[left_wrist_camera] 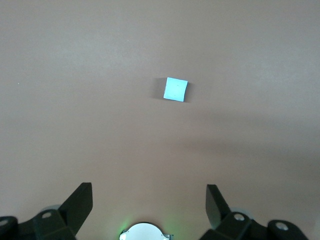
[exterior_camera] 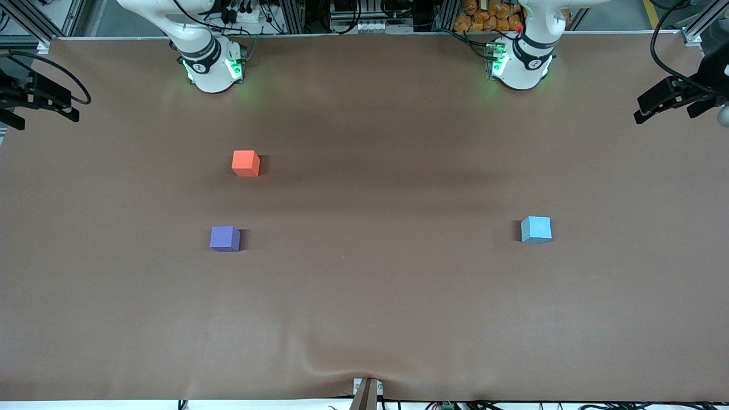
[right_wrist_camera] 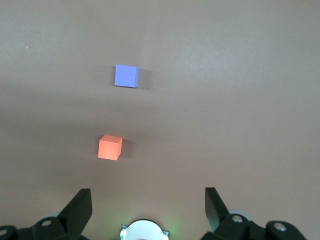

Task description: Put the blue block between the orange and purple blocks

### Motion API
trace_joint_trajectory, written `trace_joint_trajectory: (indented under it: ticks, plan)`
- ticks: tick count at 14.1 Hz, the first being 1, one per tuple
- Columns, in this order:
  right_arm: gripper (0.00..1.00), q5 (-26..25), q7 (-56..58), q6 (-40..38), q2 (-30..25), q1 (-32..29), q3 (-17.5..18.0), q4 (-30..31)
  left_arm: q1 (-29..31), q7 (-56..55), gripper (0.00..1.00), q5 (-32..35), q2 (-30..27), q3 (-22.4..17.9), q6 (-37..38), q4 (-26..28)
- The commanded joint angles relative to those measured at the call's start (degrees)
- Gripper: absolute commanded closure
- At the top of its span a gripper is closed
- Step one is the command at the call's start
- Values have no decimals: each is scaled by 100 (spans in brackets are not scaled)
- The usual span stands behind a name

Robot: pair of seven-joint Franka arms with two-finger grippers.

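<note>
The light sky-blue block (exterior_camera: 536,229) sits alone on the brown table toward the left arm's end; it also shows in the left wrist view (left_wrist_camera: 175,89). The orange-red block (exterior_camera: 246,163) and the violet-purple block (exterior_camera: 225,238) sit toward the right arm's end, with the purple one nearer the front camera and a bare gap between them. Both show in the right wrist view, orange (right_wrist_camera: 110,147) and purple (right_wrist_camera: 126,76). My left gripper (left_wrist_camera: 148,192) is open and empty, high over the table near its base. My right gripper (right_wrist_camera: 148,197) is open and empty, high near its own base. Both grippers show in the front view.
The arm bases (exterior_camera: 211,68) (exterior_camera: 521,62) stand along the table's far edge. My black grippers (exterior_camera: 40,99) (exterior_camera: 678,97) overhang both table ends. The brown table cover (exterior_camera: 364,285) wrinkles near a clamp (exterior_camera: 365,393) at the front edge.
</note>
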State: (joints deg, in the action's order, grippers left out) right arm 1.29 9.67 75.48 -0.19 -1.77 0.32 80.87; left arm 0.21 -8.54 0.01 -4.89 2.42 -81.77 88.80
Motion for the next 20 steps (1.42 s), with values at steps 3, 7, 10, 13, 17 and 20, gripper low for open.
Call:
trace_joint_trajectory:
  ticks: [3, 7, 10, 13, 17, 20]
  plan:
    - [0, 3, 44, -104, 63, -34, 21, -150, 14, 10, 0, -1, 14, 31, 169, -179]
    - [0, 3, 44, -95, 63, -34, 21, -150, 32, 28, 0, -19, 6, 22, 196, 14]
    - [0, 12, 35, -104, 63, -34, 21, -150, -3, 36, 0, -10, -12, 39, 196, 85]
    - [0, 152, 35, -113, 63, -121, 12, -150, 14, 36, 0, -10, -12, 145, 187, 129]
    - [0, 161, 35, -104, 63, -122, 12, -150, 14, 37, 0, -10, -3, 145, 170, 164]
    - [0, 161, 35, -104, 63, -122, 12, -150, 23, 45, 0, -10, -12, 154, 170, 182]
